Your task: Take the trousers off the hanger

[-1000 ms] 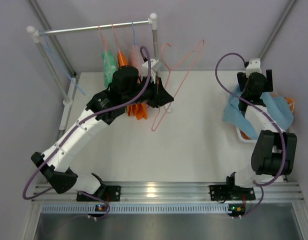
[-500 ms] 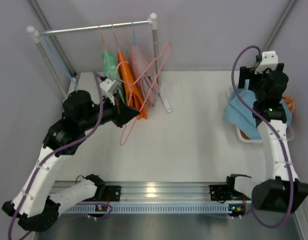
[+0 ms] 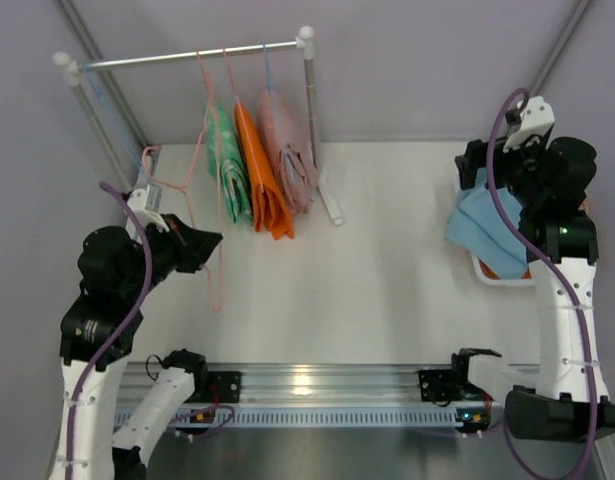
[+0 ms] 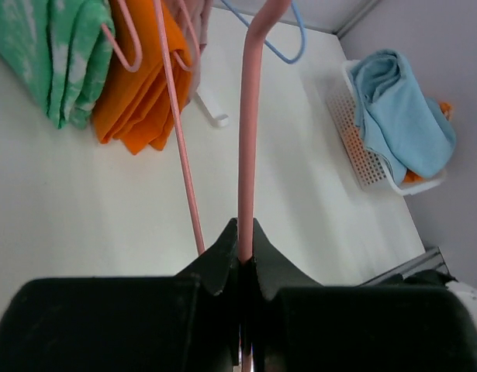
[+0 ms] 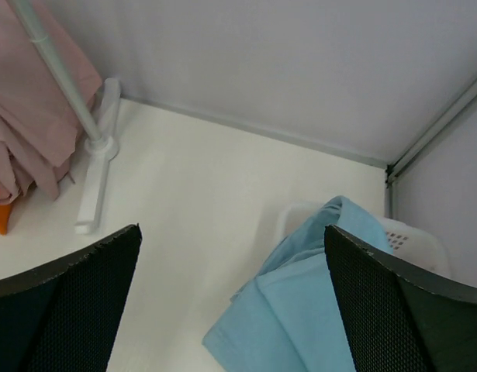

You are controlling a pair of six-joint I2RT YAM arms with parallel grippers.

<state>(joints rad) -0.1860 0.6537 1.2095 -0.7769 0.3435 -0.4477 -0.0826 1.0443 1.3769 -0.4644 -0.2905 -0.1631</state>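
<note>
My left gripper (image 3: 212, 241) is shut on an empty pink hanger (image 3: 218, 280) and holds it above the table's left side, apart from the rack. In the left wrist view the jaws (image 4: 245, 232) pinch the hanger's rod (image 4: 248, 116). Light blue trousers (image 3: 487, 225) lie crumpled in a white basket (image 3: 497, 272) at the right, over an orange cloth (image 3: 527, 272). My right gripper (image 3: 472, 168) is open and empty above them (image 5: 316, 302). Orange trousers (image 3: 262, 185) hang folded on the rack.
A rail rack (image 3: 187, 55) at the back left also carries green cloth (image 3: 227, 170), pink cloth (image 3: 292, 150) and an empty blue hanger (image 4: 288, 54). Its white post foot (image 5: 95, 182) rests on the table. Purple walls close in the back and sides.
My left arm has swung left and back toward the near edge, carrying the empty pink hanger away from the rack. My right arm has risen well above the basket.
</note>
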